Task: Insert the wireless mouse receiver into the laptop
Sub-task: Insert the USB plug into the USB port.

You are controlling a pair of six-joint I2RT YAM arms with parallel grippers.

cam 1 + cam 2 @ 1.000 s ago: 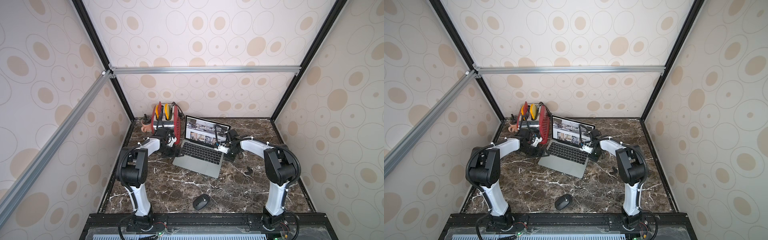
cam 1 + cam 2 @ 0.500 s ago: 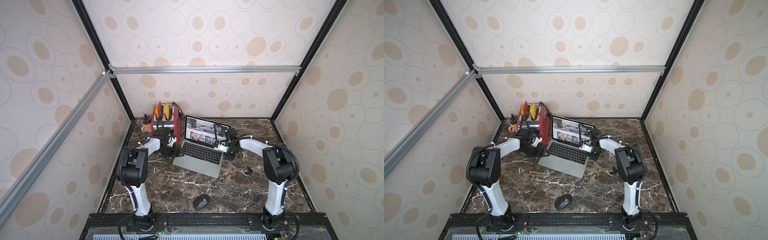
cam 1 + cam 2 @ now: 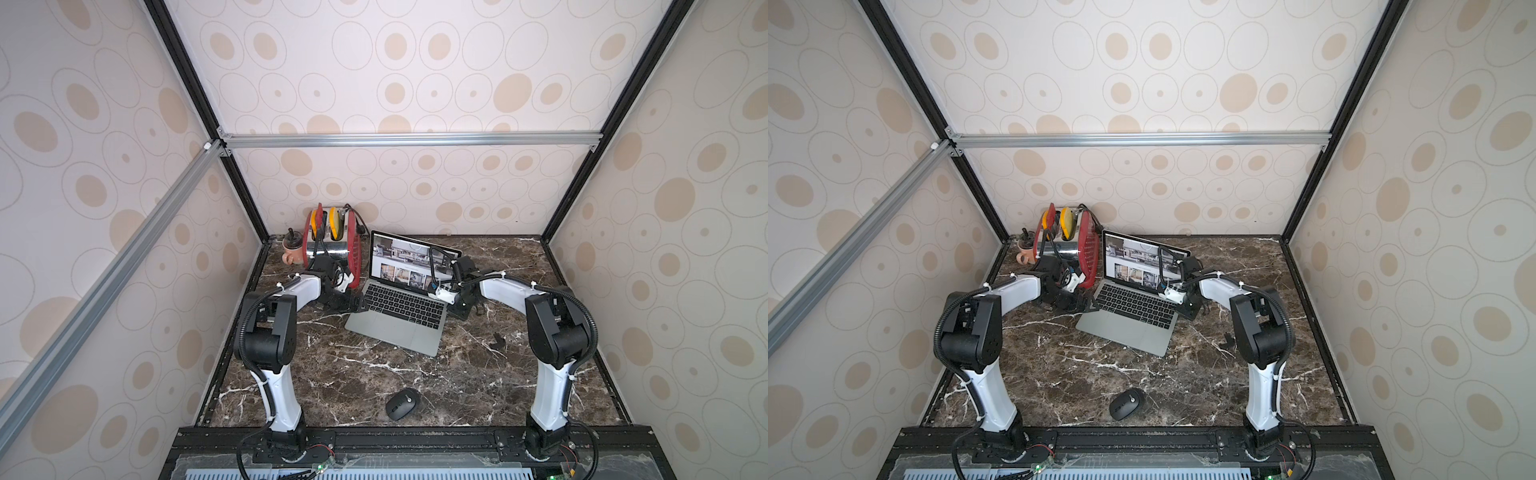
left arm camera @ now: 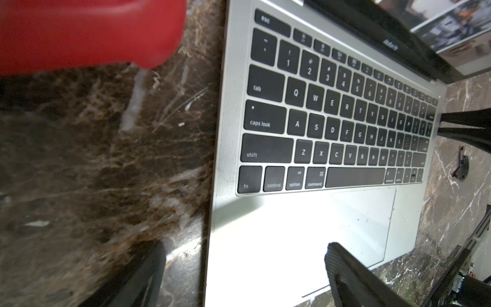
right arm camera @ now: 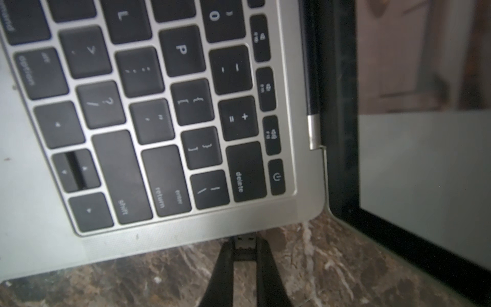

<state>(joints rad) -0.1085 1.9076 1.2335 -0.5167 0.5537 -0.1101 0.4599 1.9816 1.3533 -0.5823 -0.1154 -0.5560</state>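
Silver-grey laptop [image 3: 397, 328] sits open at mid-frame on the marble worktop [image 3: 353, 374] in both top views, with black keys and a screen lit with photos. Right end effector [image 5: 245, 239] pinches the stubby dark receiver [image 5: 245, 247], whose long axis points square into the laptop's right side edge near the hinge corner, tip at the edge. Left end effector [image 4: 244, 265] gapes wide astride the laptop's left edge, gripping nothing

The laptop [image 5: 305, 207] has a matt silver metal shell, matt black plastic keys and a glossy screen. The table [image 3: 353, 374] looks like polished brown marble with white veins. The mouse [image 3: 402, 404] is smooth, satin black plastic
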